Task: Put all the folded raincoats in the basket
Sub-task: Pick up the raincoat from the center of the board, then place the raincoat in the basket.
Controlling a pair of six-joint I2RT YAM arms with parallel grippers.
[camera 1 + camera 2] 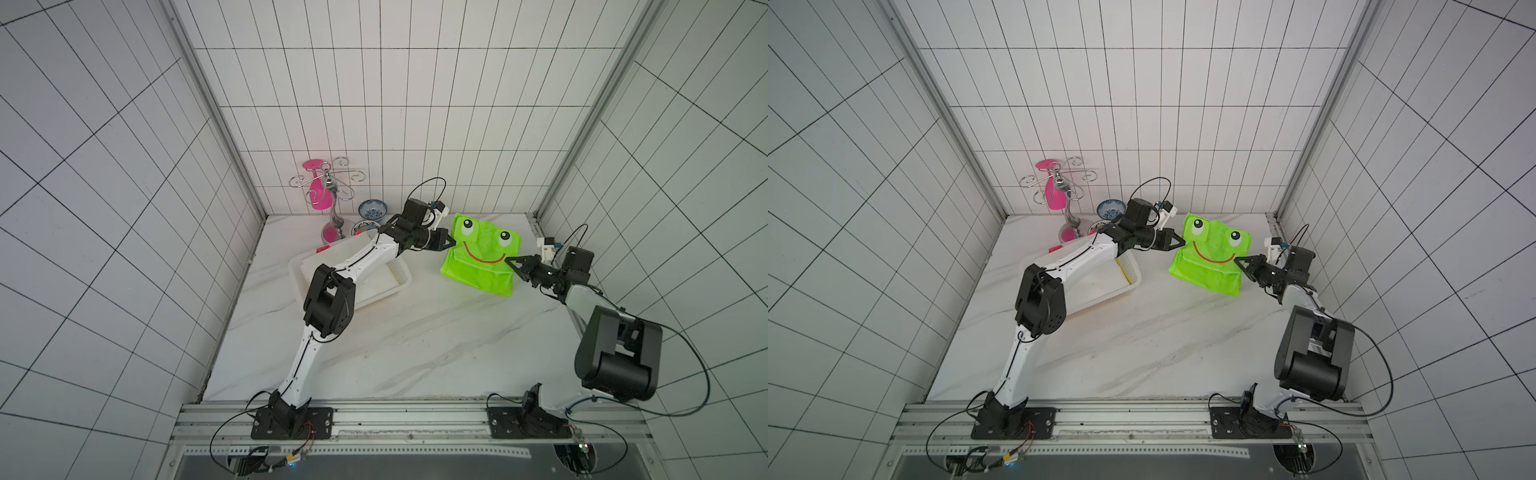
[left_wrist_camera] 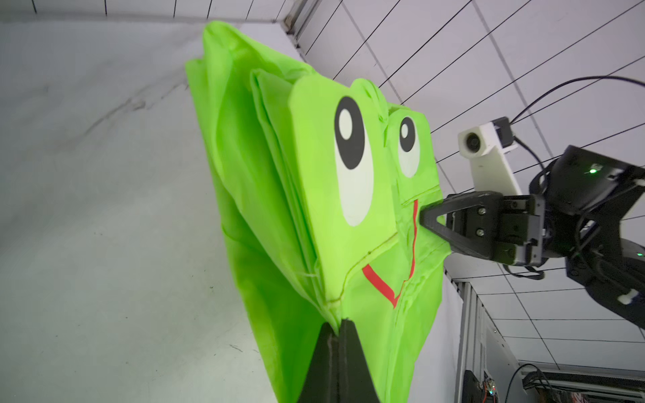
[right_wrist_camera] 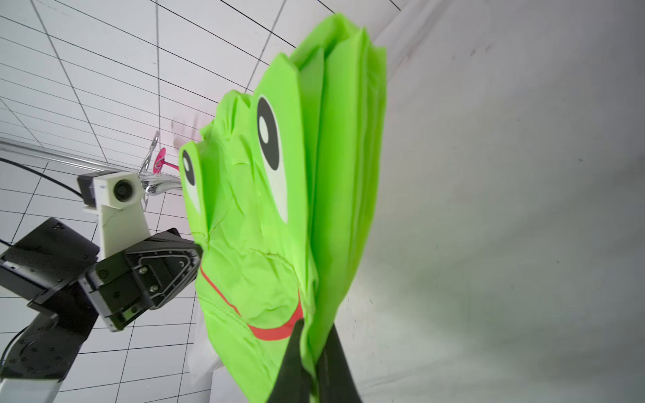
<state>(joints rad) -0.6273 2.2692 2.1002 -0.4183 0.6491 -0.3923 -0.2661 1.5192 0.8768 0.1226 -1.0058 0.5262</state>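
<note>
Your left claw [image 1: 451, 242], right claw [image 1: 508, 262] clamped on opposite edges of raincoat [image 1: 482, 259] — soft, light, likely slippery; layers fan open, seemingly off surface [image 1: 395, 345].

Robot lab cell: grid-tiled walls [image 1: 374, 104], marble tabletop [image 1: 415, 340], aluminium rail [image 1: 407, 415].

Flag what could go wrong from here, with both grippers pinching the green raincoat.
1. The left gripper and right gripper pinch only thin edges of the raincoat. Its folded layers splay apart, so it may unfold or slip out.
2. The left arm lies across the basket, which may crowd the drop.
3. A patterned bowl and the wire glass rack stand just behind the basket; a wide swing could knock them.
</note>
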